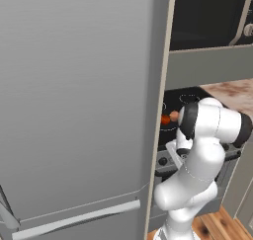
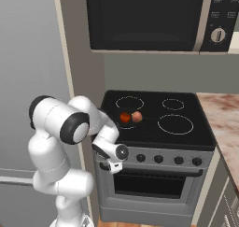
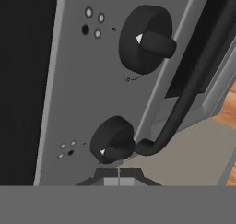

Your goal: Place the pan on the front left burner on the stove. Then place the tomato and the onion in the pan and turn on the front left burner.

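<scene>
Apparently fingers [image 3: 119,172] together, tips just below nearest stove [image 2: 154,128] knob [image 3: 112,140], contact unclear.

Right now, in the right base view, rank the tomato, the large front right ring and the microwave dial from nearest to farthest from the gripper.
1. Tomato, on the cooktop just above the gripper.
2. Large ring, front right of the cooktop.
3. Microwave dial, high up on the right.

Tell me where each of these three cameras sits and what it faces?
Left base view: behind the arm on its left, facing a grey fridge door with the stove beyond.
Right base view: behind on the right, facing the stove, tomato and onion; the arm fills the left.
Hand view: on the shut hand, facing a knob.
Both base views share stove and vegetables.
</scene>
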### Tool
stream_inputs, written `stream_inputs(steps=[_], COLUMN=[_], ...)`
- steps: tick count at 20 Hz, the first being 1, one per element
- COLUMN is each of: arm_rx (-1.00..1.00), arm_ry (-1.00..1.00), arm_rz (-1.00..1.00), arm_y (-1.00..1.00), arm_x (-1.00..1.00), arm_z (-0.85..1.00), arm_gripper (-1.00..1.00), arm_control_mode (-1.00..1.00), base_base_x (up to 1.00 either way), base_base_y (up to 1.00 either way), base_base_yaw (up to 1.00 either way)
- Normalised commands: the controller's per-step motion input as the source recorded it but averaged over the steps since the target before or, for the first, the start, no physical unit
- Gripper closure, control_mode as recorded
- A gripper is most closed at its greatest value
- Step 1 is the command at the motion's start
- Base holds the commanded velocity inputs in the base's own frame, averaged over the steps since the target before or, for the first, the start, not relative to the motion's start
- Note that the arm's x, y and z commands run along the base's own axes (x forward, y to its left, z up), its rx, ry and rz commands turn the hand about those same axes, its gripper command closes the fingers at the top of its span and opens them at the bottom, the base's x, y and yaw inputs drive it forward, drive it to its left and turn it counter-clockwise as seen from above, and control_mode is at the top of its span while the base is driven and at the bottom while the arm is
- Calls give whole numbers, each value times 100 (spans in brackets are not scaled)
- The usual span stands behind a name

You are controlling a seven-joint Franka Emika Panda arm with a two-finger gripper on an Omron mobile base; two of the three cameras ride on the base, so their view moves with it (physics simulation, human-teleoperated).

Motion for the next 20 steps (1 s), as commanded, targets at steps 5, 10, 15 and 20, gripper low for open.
stream_inputs(steps=[5,10,15,20], arm_rx=[0,0,0,0], arm_ry=[0,0,0,0], arm_rz=[0,0,0,0], arm_y=[0,0,0,1], arm_x=[18,27,25,24], arm_z=[-20,-13,-8,-7], arm_gripper=[100,100,100,100], arm_control_mode=[-100,-100,-100,-100], base_base_x=[0,0,0,0], base_base_y=[0,0,0,0], base_base_yaw=[0,0,0,0])
